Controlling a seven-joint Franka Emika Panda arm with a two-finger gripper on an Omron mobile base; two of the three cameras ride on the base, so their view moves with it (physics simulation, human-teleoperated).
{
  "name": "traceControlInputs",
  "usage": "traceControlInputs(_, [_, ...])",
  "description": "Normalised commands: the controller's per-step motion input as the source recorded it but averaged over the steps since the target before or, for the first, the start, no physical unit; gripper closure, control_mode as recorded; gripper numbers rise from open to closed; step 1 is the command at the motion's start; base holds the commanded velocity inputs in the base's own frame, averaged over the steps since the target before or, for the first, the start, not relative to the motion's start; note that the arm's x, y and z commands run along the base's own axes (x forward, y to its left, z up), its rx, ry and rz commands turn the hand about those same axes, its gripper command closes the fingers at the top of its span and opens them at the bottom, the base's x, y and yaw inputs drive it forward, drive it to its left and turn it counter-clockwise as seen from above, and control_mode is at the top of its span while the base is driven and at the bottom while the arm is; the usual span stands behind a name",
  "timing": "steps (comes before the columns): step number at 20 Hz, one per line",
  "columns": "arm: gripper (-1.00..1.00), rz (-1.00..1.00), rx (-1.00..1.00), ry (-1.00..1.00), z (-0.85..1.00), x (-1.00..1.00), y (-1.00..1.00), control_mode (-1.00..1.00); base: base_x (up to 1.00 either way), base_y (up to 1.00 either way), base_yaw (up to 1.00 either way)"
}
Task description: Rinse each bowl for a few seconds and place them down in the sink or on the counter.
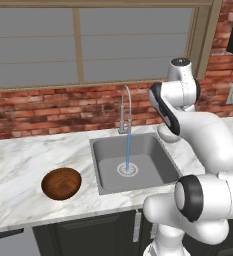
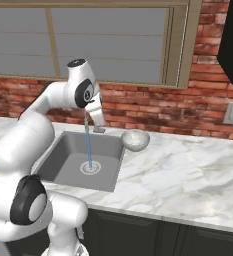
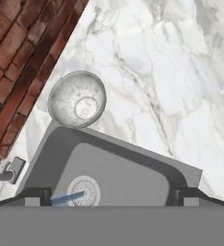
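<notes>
No writing is showing anywhere; the gripper (image 3: 111, 198) is hanging over the sink (image 3: 132, 163) with its jaws spread wide, gripping nothing; the pale bowl (image 3: 77, 98) is sitting on the counter (image 3: 171, 86) just past the basin's corner (the brown bowl (image 1: 61, 183) is resting on the counter left of the basin); water is streaming from the faucet (image 1: 125, 107) into the drain (image 1: 127, 169).

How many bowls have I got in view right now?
2: a brown bowl on the counter left of the sink, a pale speckled bowl on the counter by the sink's back right corner.
</notes>
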Motion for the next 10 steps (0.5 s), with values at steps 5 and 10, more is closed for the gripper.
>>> traceControlInputs(5, [-1.0, 0.08, -0.03, 0.02, 0.2, -0.28, 0.44, -1.0, 0.0, 0.0, 0.0])
traceControlInputs(10, [-1.0, 0.09, -0.01, 0.01, 0.16, -0.26, 0.41, -1.0, 0.0, 0.0, 0.0])
